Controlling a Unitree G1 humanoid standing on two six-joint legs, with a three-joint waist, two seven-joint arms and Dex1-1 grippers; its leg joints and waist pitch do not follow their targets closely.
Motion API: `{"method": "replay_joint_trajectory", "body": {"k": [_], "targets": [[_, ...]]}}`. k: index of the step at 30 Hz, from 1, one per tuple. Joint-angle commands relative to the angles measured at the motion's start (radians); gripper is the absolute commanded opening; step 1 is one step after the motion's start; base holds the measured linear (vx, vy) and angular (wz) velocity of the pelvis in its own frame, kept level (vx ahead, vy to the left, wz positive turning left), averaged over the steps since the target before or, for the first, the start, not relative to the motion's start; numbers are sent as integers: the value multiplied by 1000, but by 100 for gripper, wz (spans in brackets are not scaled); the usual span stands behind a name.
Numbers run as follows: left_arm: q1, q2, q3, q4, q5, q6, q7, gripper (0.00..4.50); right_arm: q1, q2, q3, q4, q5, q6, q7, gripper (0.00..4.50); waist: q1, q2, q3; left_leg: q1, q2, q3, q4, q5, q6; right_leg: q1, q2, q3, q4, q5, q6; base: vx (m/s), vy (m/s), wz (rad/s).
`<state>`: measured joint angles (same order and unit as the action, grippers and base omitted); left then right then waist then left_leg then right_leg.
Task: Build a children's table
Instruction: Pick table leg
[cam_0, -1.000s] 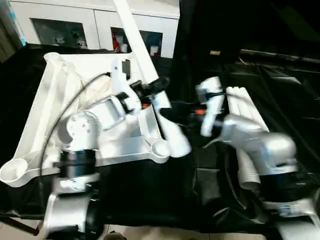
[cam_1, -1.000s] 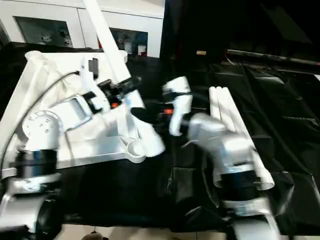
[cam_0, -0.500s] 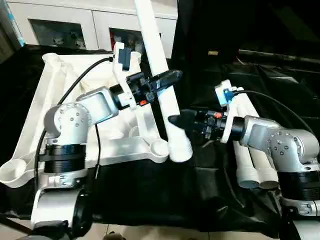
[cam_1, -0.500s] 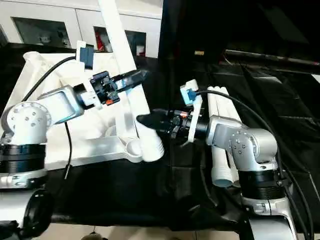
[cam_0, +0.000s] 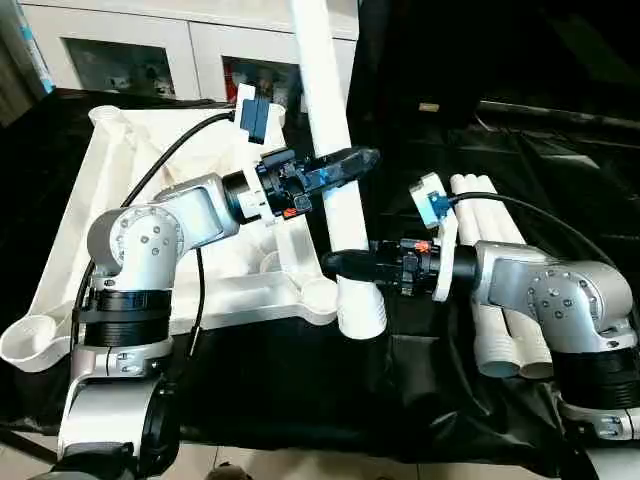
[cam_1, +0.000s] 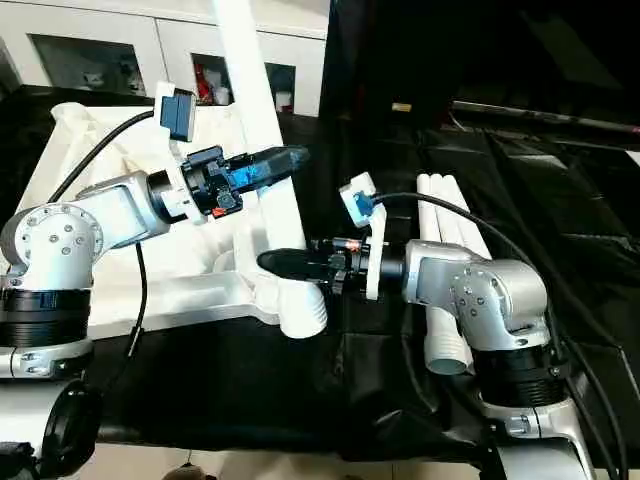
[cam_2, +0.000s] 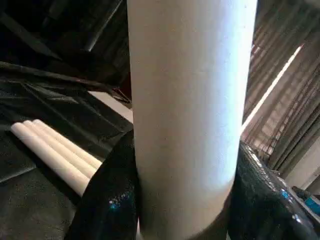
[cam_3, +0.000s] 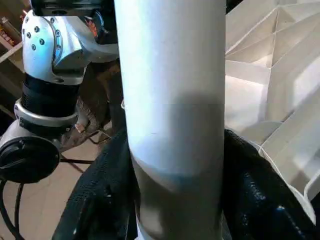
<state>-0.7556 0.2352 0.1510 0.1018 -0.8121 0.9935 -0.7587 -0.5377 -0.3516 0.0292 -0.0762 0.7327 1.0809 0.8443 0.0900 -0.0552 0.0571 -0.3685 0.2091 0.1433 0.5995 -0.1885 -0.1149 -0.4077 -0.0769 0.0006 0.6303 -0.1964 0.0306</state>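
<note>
The children's table top lies upside down at the left, a white rimmed slab with round corner sockets. One white leg stands almost upright. My left gripper is shut on its middle, black fingers pressed to both sides. My right gripper is shut on it lower down, fingers hugging the tube. The leg's wide end hangs just right of the near right socket, outside it. Three more legs lie side by side under my right forearm.
A black cloth covers the work table, wrinkled at the right. White cabinets with glass doors stand behind the table. A black cable loops from my left wrist over the table top.
The leg has swung from a lean to nearly upright. My right gripper slid left onto the leg's lower part and closed on it. My left gripper kept its hold.
</note>
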Motion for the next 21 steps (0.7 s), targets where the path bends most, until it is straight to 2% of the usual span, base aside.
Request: {"method": "replay_joint_trajectory", "body": {"k": [1, 2, 3, 4, 5, 7, 8, 9, 11, 15, 16, 17, 18, 21], "targets": [[-15, -1, -9, -7, 0, -26, -2, 184, 9, 1, 3, 10, -31, -3, -47, 195, 4, 14, -75, 6, -13, 27, -63, -33, -24, 66, -17, 7, -54, 50, -234, 0, 0, 0], [-22, -7, 0, 14, 22, -35, 41, 240, 4, 12, 3, 19, -55, -17, -79, 194, 2, 12, -75, 5, -14, 27, -64, -35, -24, 66, -16, 6, -55, 49, -234, 0, 0, 0], [-27, -12, 8, 30, 31, -35, 70, 254, 2, 20, 3, 25, -68, -23, -100, 193, 2, 17, -74, 6, -14, 27, -63, -41, -29, 65, -17, 6, -56, 50, -233, 0, 0, 0], [-28, -14, 12, 34, 32, -33, 77, 254, 1, 23, 3, 28, -74, -27, -109, 193, 0, 15, -74, 5, -14, 27, -63, -44, -32, 65, -16, 6, -56, 48, -231, 0, 0, 0], [-24, -18, 20, 39, 31, -26, 94, 261, -2, 35, 5, 43, -102, -45, -145, 193, 0, 19, -76, 7, -14, 25, -64, -44, -43, 65, -16, 6, -56, 41, -225, 0, 0, 0], [-19, -17, 15, 31, 36, -27, 95, 290, -4, 40, 6, 50, -113, -54, -159, 190, 1, 18, -77, 7, -15, 25, -65, -52, -44, 67, -16, 6, -56, 39, -224, 0, 0, 0], [-8, -13, -9, 16, 78, -34, 130, 298, -7, 49, 5, 59, -128, -73, -184, 190, 2, 20, -77, 7, -14, 24, -65, -52, -44, 68, -17, 5, -55, 45, -225, 0, 0, 0], [-7, -13, -11, 15, 81, -35, 134, 302, -7, 50, 5, 60, -129, -75, -185, 190, 0, 21, -76, 6, -12, 23, -66, -51, -47, 66, -17, 5, -55, 54, -224, 0, 0, 0], [18, -44, -39, 2, 180, -73, 276, 315, -21, 84, -6, 76, -142, -102, -234, 190, 0, 19, -75, 7, -11, 24, -66, -58, -48, 66, -17, 4, -58, 50, -221, 0, 0, 0], [42, -71, -53, -8, 216, -94, 349, 315, -31, 103, 1, 86, -166, -122, -261, 189, 1, 16, -77, 3, -11, 23, -66, -46, -46, 71, -18, 4, -55, 55, -214, 0, 0, 0], [48, -94, -42, -7, 219, -98, 394, 315, -35, 110, 12, 90, -181, -133, -268, 189, 1, 11, -78, 4, -12, 24, -64, -38, -44, 70, -17, 4, -55, 64, -215, 0, 0, 0], [48, -106, -34, -5, 217, -103, 406, 297, -37, 111, 18, 91, -186, -137, -267, 189, 1, 14, -77, 4, -11, 24, -64, -36, -44, 69, -17, 4, -55, 68, -218, 0, 0, 0], [47, -118, -24, -2, 210, -108, 415, 286, -39, 111, 26, 90, -189, -139, -266, 189, 1, 8, -76, 3, -12, 25, -64, -35, -40, 71, -17, 4, -55, 68, -218, 0, 0, 0], [44, -149, 2, 3, 199, -110, 430, 266, -46, 118, 42, 93, -194, -146, -266, 189, 0, 9, -75, 2, -12, 25, -64, -46, -37, 70, -18, 4, -57, 44, -213, 0, 0, 0]]}}
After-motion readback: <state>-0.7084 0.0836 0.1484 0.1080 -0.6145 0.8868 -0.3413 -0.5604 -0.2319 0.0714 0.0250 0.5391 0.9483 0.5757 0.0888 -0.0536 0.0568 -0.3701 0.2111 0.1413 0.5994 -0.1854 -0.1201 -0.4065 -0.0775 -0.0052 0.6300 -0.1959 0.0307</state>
